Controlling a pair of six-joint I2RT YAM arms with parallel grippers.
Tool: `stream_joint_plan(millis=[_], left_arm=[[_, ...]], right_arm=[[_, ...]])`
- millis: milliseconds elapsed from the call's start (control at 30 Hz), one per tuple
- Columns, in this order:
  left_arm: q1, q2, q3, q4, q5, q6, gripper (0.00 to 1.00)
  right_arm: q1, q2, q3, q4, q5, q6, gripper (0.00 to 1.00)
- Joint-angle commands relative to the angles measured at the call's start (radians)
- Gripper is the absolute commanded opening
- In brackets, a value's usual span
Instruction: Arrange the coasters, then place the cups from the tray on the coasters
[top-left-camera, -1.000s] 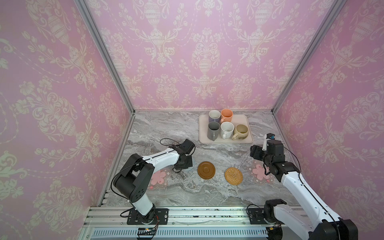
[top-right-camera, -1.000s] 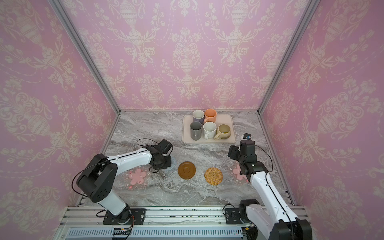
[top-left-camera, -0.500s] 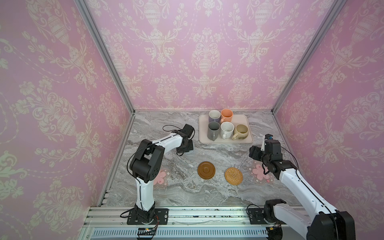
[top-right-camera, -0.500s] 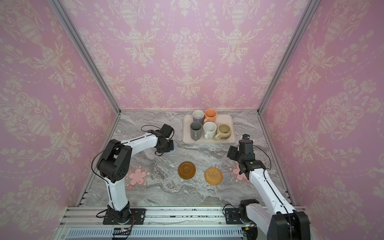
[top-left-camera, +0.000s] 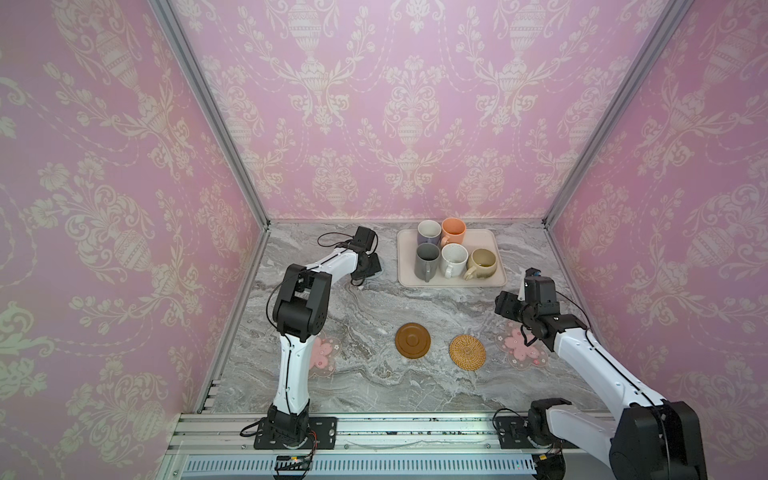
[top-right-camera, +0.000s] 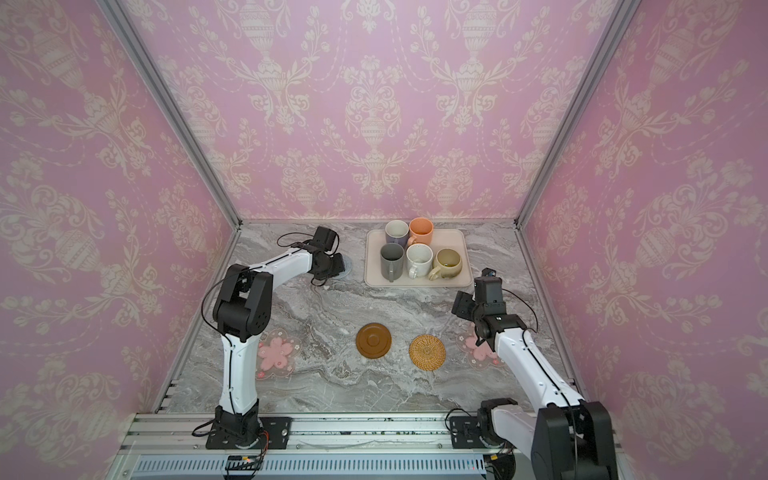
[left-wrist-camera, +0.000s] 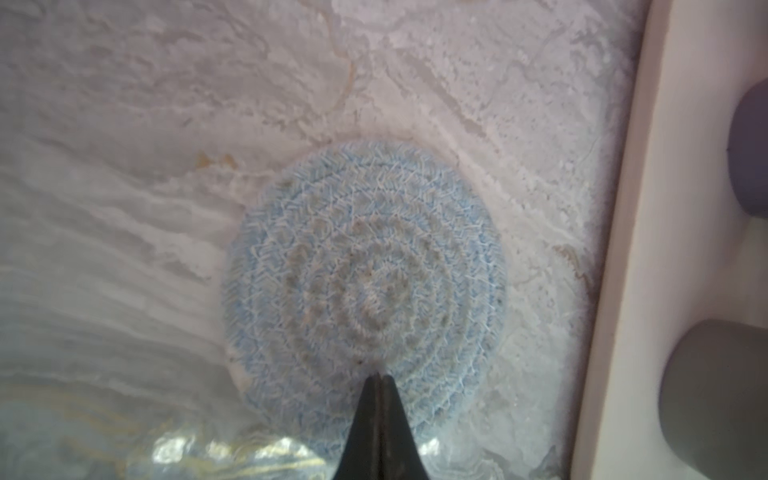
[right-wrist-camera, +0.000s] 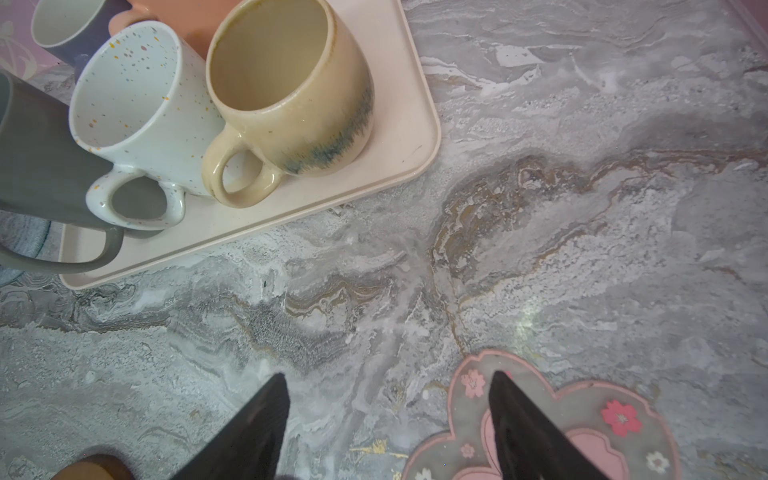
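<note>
Coasters: 4 of 5 lie in a near row from 8 to 4 o'clock on the marble-look table. They are a clear flower mat w/ pink blossom, a smooth brown disc, a coiled rattan round and a 2nd flower mat. The 5th, a blue woven coaster, soft and ringed, sits apart at 11 o'clock, just beside the pale tray at 1 o'clock. Left claw is fully closed, gripping nothing, tips at the blue coaster's rim; contact unclear. Right claw gapes wide, empty, above the table by the 2nd flower mat. Five glazed cups wait on the tray. Prob. the arranging step: next, finish sliding the blue coaster to the back, left of the tray, w/o bunching it.
</note>
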Motion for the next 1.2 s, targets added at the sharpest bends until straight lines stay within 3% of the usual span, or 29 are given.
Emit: stream_joint_plan(millis=[0,200,700,767,833,900,1167], left_arm=[[-0.001,0.1,0.015,-0.034,0.022,0.005,0.0],[0.024,0.127,0.041,0.024,0.007,-0.079,0.0],[0.045,0.211,0.146,0.071,0.037,-0.116,0.01],[0.046,0.209,0.146,0.08,0.051,-0.113,0.05],[0.045,0.202,0.145,0.098,0.07,-0.107,0.2],[0.045,0.181,0.138,0.135,0.099,-0.101,0.27],[0.044,0.027,0.098,0.198,0.13,-0.074,0.29]], right_arm=[[0.007,0.013,0.04,-0.005,-0.027,0.03,0.77],[0.009,0.024,0.045,-0.006,-0.043,0.038,0.76],[0.015,0.072,0.045,0.014,-0.07,0.057,0.75],[0.017,0.076,0.045,0.018,-0.073,0.059,0.75],[0.018,0.08,0.047,0.02,-0.079,0.059,0.75],[0.021,0.085,0.049,0.02,-0.084,0.059,0.75],[0.028,0.079,0.052,0.02,-0.09,0.065,0.74]])
